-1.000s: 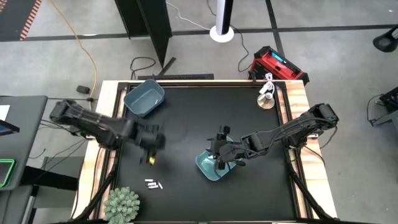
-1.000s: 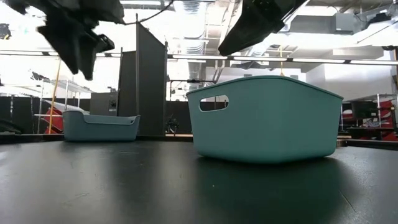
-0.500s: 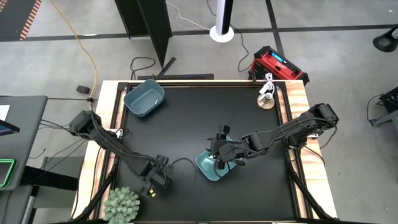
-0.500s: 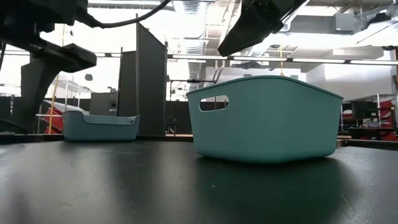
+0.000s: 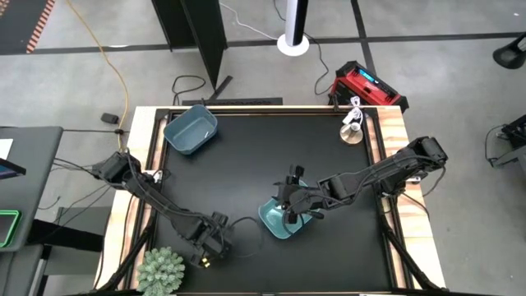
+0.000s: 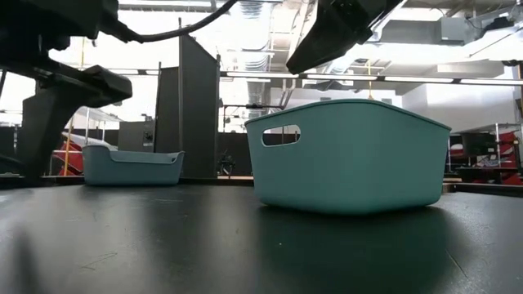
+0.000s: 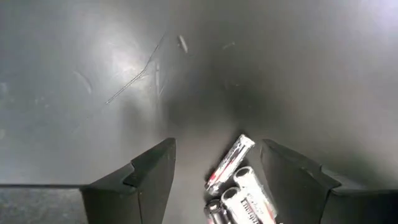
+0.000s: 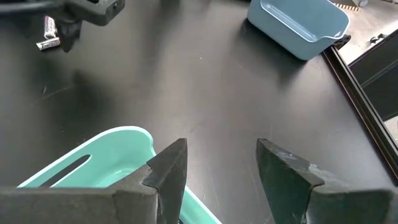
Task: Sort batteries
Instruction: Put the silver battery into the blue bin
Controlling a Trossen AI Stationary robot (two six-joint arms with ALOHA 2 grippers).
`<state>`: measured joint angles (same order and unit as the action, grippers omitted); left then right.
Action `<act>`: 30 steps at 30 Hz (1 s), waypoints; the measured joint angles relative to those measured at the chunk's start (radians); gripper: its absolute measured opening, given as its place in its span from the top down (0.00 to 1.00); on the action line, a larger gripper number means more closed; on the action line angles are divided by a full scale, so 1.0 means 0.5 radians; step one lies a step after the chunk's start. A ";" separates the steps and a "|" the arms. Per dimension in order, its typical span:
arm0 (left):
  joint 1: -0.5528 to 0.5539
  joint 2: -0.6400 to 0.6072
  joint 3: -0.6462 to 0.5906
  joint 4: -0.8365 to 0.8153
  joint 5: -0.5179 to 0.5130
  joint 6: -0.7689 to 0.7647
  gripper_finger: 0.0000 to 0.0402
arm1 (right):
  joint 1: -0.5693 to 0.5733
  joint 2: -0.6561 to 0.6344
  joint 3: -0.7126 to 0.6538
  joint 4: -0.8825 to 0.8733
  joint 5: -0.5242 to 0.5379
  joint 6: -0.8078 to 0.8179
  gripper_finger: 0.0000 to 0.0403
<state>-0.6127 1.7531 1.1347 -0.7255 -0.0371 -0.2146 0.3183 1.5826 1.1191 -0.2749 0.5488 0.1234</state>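
Observation:
Several batteries (image 7: 239,186), white-silvery with reddish marks, lie in a small heap on the black table near its near edge. My left gripper (image 7: 217,149) is open and hovers low over them, a finger standing on either side; in the high view the left gripper (image 5: 205,249) hides them. In the right wrist view the batteries (image 8: 50,34) show beside that gripper. My right gripper (image 8: 221,149) is open and waits above the teal bin (image 5: 278,220), over its rim (image 8: 106,143). A darker blue bin (image 5: 191,129) stands at the far left corner.
A green spiky plant (image 5: 160,270) stands at the near left corner, close to my left gripper. A small silvery object (image 5: 353,131) sits at the far right corner. The teal bin (image 6: 351,155) stands mid-table; bare black table lies between the two bins.
My left gripper has swung from the table's left middle toward the near edge and come down over the batteries, most of the way in the first half second, then a little farther. The right arm has kept still.

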 joint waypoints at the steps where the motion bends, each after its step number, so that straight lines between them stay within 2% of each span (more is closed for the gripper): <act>1: -0.006 0.000 0.000 0.006 0.005 0.000 0.43 | 0.000 0.000 0.000 0.000 0.000 0.000 0.49; 22: -0.056 0.153 0.001 0.012 -0.075 0.154 0.43 | 0.000 0.000 0.000 0.013 0.000 -0.001 0.49; 30: 0.010 0.157 -0.001 -0.045 -0.089 0.254 0.52 | 0.000 0.000 0.000 0.013 0.000 0.000 0.49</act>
<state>-0.6077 1.8317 1.1341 -0.7479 -0.0816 -0.0877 0.3183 1.5826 1.1192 -0.2683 0.5488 0.1234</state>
